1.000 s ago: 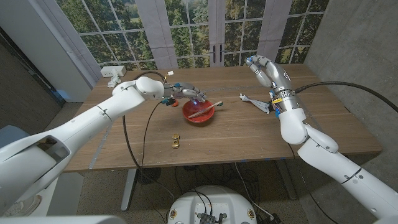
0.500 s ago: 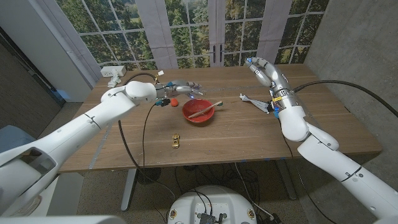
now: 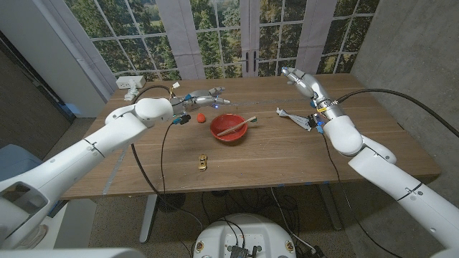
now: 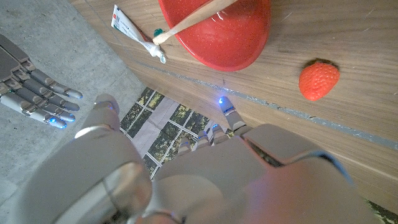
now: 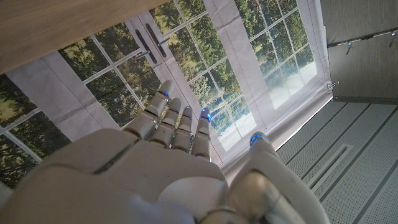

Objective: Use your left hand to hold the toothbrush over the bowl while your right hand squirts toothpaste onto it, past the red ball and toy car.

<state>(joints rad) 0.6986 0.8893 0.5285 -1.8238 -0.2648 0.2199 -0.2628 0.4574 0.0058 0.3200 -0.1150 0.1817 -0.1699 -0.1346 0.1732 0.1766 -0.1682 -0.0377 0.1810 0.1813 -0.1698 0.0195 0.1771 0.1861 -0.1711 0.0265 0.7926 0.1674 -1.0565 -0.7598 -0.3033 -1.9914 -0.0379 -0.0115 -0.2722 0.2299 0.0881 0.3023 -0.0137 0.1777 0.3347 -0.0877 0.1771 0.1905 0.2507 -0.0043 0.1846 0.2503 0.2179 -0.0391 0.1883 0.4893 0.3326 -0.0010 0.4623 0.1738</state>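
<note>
Seen from the head camera: wooden-handled toothbrush (image 3: 231, 129) lying tilted in the glossy red round bowl (image 3: 228, 130) at mid-table, head end propped over the bowl's right rim. Left hand (image 3: 206, 96) raised beyond the bowl's far-left side, fingers stretched out and apart, holding nothing, clear of bowl and brush alike. Just beside the bowl's left edge, on the brown wooden table (image 3: 272, 154), a small red strawberry-shaped ball (image 3: 201, 117); nearer the front edge, well apart from the bowl, a small yellow toy car (image 3: 203, 163). To the right of the bowl, white toothpaste tube (image 3: 294, 117) flat on the boards, untouched. Right hand (image 3: 300, 81) lifted above the table's far right side, behind the tube, fingers extended and spread, empty. At the far-left corner, a white power strip (image 3: 131, 84).

From the left wrist camera: same bowl (image 4: 219, 32) with the brush handle (image 4: 186, 20) across it, red ball (image 4: 319, 79) near it on the wood, tube (image 4: 138, 35) beyond, and the right hand (image 4: 34, 93) with fingers fanned. From the right wrist camera: own fingers (image 5: 173, 121) straight and slightly parted against tall windows (image 5: 249, 74).
</note>
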